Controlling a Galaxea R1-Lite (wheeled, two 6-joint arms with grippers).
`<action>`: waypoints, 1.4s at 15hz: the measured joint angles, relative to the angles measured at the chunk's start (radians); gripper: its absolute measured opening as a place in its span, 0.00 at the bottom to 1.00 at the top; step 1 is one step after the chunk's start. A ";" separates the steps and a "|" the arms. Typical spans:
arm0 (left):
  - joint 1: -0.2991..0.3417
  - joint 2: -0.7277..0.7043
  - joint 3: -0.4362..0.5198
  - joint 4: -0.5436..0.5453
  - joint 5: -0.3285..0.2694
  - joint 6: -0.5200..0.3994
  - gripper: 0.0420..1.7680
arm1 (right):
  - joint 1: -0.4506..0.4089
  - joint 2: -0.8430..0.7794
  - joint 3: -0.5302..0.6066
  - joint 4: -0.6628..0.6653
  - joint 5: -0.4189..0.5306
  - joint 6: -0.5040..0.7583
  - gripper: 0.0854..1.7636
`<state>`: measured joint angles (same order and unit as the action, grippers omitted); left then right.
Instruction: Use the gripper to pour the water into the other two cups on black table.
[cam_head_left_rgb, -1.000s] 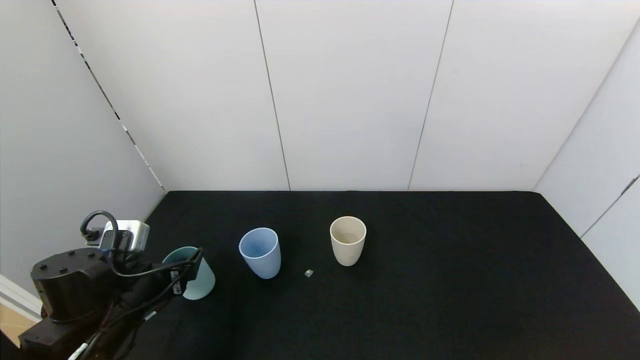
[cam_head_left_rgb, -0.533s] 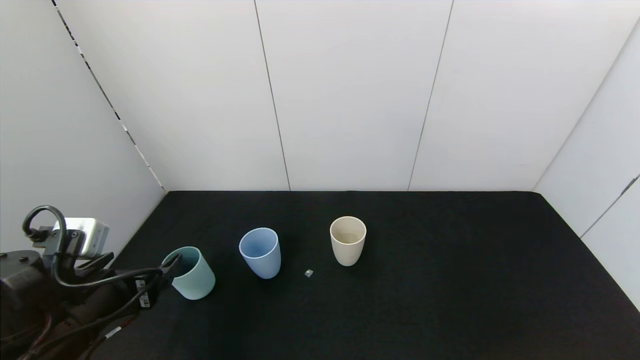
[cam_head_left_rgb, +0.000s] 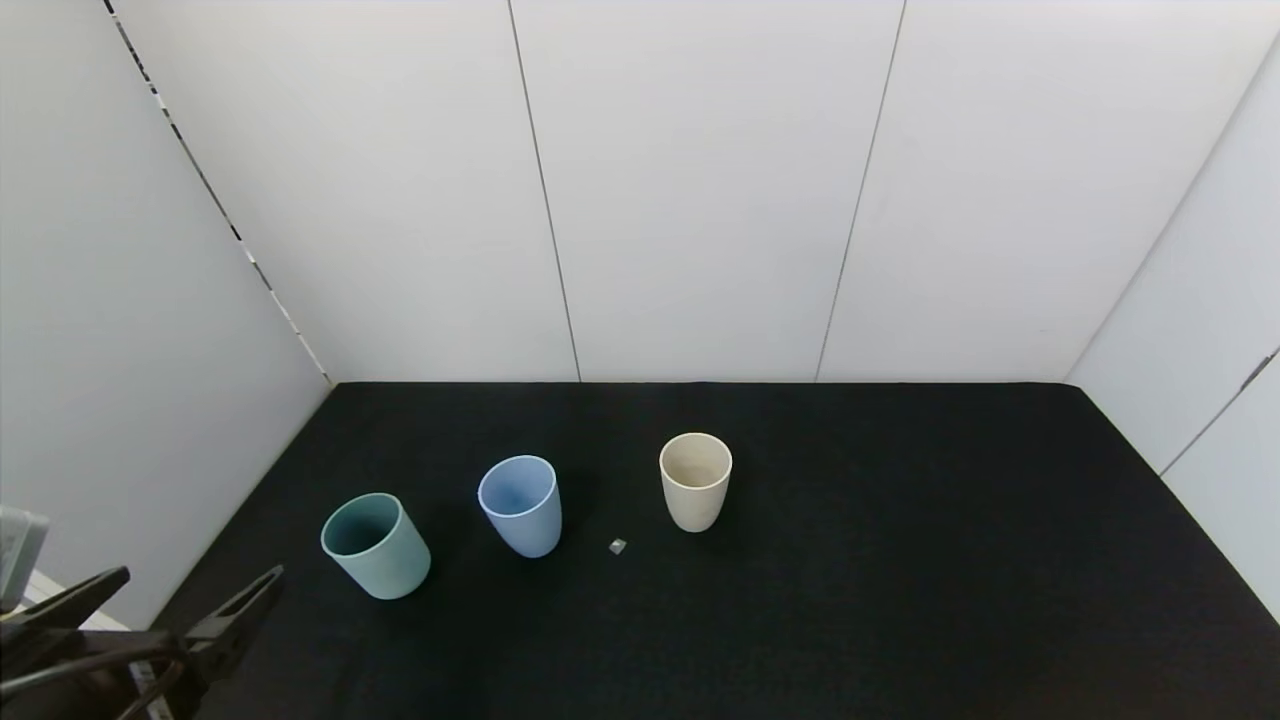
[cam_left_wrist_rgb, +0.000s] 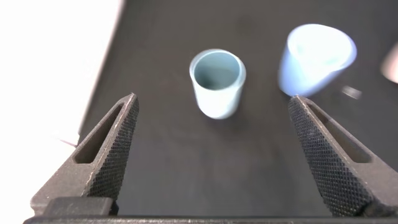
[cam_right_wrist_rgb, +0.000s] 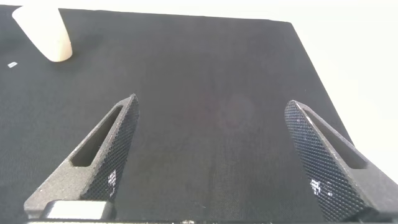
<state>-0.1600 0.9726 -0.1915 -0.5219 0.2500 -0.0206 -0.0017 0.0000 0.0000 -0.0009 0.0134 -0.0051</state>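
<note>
White panelled walls close in a black bench (cam_head_left_rgb: 900, 560), where three cups stand upright in a loose row towards the left half. The teal cup (cam_head_left_rgb: 375, 545) sits nearest the left edge, the blue cup (cam_head_left_rgb: 520, 505) just beside it, and the beige cup (cam_head_left_rgb: 696, 481) farther along near the bench's middle; a small pale scrap (cam_head_left_rgb: 618, 545) lies between the last two.

The left gripper (cam_head_left_rgb: 150, 600) hangs at the front left corner, jaws spread wide and holding nothing. The teal cup stands straight ahead of the opening, its axis vertical, well apart from the fingers (cam_left_wrist_rgb: 112, 149), with the blue cup off to one side. The left arm is plainly the nearer one to all three cups.

The right gripper (cam_right_wrist_rgb: 211, 155) waits over the bare right side of the bench, jaws likewise wide and empty, the beige cup far off.

A second earlier the left gripper was right at the teal cup; it has since drawn back towards the corner. Pouring looks finished.
</note>
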 joint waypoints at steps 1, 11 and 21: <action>-0.011 -0.063 -0.007 0.074 -0.009 -0.008 0.97 | 0.003 0.000 0.000 0.000 0.000 0.000 0.97; 0.180 -0.581 0.027 0.408 -0.357 -0.023 0.97 | 0.006 0.000 0.000 0.000 0.000 0.000 0.97; 0.167 -0.883 0.091 0.571 -0.318 -0.014 0.97 | 0.006 0.000 0.000 0.000 0.000 -0.001 0.97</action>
<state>0.0070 0.0898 -0.1000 0.0494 -0.0677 -0.0345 0.0038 0.0000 0.0000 -0.0009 0.0130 -0.0057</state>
